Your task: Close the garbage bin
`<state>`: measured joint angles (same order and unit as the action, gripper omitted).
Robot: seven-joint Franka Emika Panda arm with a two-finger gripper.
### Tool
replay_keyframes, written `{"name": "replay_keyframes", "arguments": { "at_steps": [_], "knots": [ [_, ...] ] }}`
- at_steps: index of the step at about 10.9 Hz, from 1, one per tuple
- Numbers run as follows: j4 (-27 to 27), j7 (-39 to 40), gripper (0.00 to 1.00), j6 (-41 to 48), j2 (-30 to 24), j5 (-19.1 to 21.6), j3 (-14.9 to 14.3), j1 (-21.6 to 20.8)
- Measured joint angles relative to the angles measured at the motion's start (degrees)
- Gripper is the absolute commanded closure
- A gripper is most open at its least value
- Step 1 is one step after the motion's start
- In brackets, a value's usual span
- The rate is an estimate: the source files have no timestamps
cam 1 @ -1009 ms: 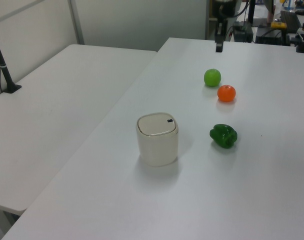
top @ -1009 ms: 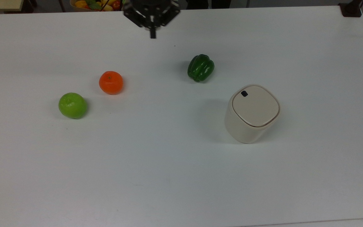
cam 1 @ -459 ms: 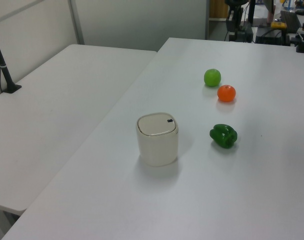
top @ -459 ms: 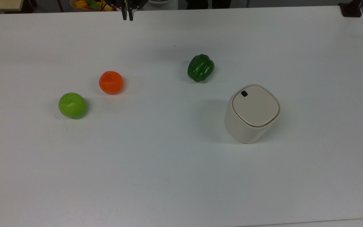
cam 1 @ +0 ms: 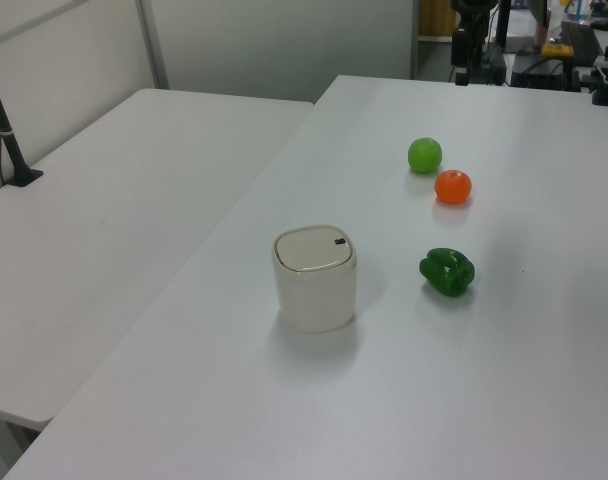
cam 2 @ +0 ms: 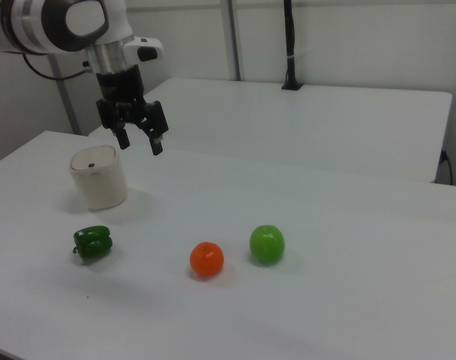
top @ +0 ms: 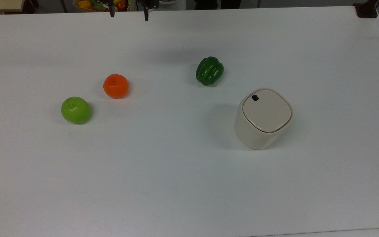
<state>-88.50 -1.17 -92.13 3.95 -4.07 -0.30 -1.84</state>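
The cream garbage bin stands upright on the white table, right of centre in the top view. Its flat lid, with a small black mark, lies down level on the rim. The bin also appears in the left view and in the right view. My gripper hangs high at the far edge in the top view, well away from the bin. In the right view my gripper hovers above the table beside the bin, open, with nothing between its fingers.
A green bell pepper lies near the bin. An orange and a green apple sit toward the top view's left. A basket of produce stands beyond the far edge. A second table adjoins in the left view.
The gripper drew back toward the top view's upper edge and shifted left. Its fingers, together earlier, now stand spread apart. The bin and fruits have not moved.
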Motion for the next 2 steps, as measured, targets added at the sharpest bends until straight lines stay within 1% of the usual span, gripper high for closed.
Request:
{"name": "replay_keyframes", "arguments": {
  "at_steps": [2],
  "knots": [
    [-0.01, -0.01, 0.00, 0.00, -0.01, 0.00, 0.00, 0.00]
  ]
}}
